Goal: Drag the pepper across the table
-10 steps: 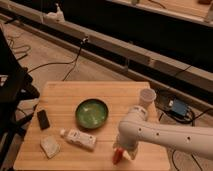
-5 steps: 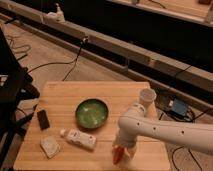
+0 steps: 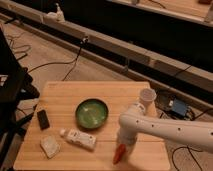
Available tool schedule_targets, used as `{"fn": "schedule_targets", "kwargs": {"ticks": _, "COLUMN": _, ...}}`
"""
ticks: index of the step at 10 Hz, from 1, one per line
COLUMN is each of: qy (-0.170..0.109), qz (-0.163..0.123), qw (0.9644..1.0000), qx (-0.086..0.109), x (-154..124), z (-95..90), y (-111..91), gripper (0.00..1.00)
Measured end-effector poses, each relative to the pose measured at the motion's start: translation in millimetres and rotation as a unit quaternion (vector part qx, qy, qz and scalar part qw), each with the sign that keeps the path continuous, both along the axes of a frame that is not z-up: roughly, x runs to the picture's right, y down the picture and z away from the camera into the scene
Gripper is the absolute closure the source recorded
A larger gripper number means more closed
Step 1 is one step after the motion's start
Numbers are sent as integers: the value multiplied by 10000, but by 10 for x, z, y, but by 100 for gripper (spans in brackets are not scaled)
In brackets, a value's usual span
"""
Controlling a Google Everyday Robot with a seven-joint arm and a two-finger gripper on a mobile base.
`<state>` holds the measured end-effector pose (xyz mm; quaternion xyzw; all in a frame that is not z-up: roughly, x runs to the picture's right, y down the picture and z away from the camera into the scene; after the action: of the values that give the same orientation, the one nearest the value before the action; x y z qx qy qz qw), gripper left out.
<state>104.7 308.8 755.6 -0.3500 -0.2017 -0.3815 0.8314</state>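
Note:
The pepper (image 3: pixel 118 155) is a small red-orange chili lying near the front right edge of the light wooden table (image 3: pixel 60 97). My white arm comes in from the right, and its gripper (image 3: pixel 123 144) points down right over the pepper's upper end. The arm's wrist hides where the gripper meets the pepper.
A green bowl (image 3: pixel 92 113) sits mid-table. A white labelled tube (image 3: pixel 78 138) lies in front of it, a pale packet (image 3: pixel 50 146) at front left, a black block (image 3: pixel 43 119) at left, a white cup (image 3: pixel 146 97) at back right. Cables lie on the floor around.
The gripper has shifted a little toward the front edge, but the pepper has stayed in place.

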Motion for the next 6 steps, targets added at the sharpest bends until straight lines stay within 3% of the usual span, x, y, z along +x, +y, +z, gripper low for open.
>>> {"fn": "schedule_targets", "kwargs": {"ticks": 3, "qy": 137, "qz": 49, "qw": 9999, "qx": 74, "x": 46, "z": 4, "y": -3, "gripper": 98}}
{"fn": "schedule_targets", "kwargs": {"ticks": 6, "qy": 370, "qz": 125, "qw": 9992, "qx": 119, "x": 199, "z": -44, "y": 29, "gripper": 100}}
